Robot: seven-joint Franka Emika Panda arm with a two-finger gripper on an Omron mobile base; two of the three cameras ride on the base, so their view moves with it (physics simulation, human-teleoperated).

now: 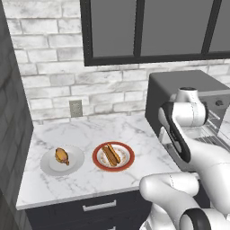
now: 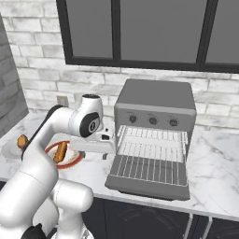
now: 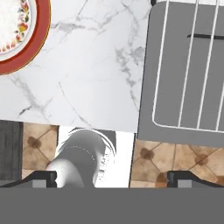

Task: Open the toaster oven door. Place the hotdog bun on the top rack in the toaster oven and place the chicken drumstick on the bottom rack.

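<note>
at the bottom of the hand view the gripper [image 3: 112, 177] stands with its tips wide apart and nothing between them, hanging over the marble counter [image 3: 87, 65] just left of the lowered toaster oven door [image 3: 151, 65]. in the right base view the toaster oven [image 2: 155, 107] sits centre frame with the door folded flat and the bottom rack [image 2: 149, 169] drawn out over it, the top rack [image 2: 151, 138] behind and above. in the lower left of the left base view the hotdog bun [image 1: 111, 155] lies on a red-rimmed plate [image 1: 113, 167], and the chicken drumstick [image 1: 61, 156] on a grey plate [image 1: 74, 167] just to its left.
</note>
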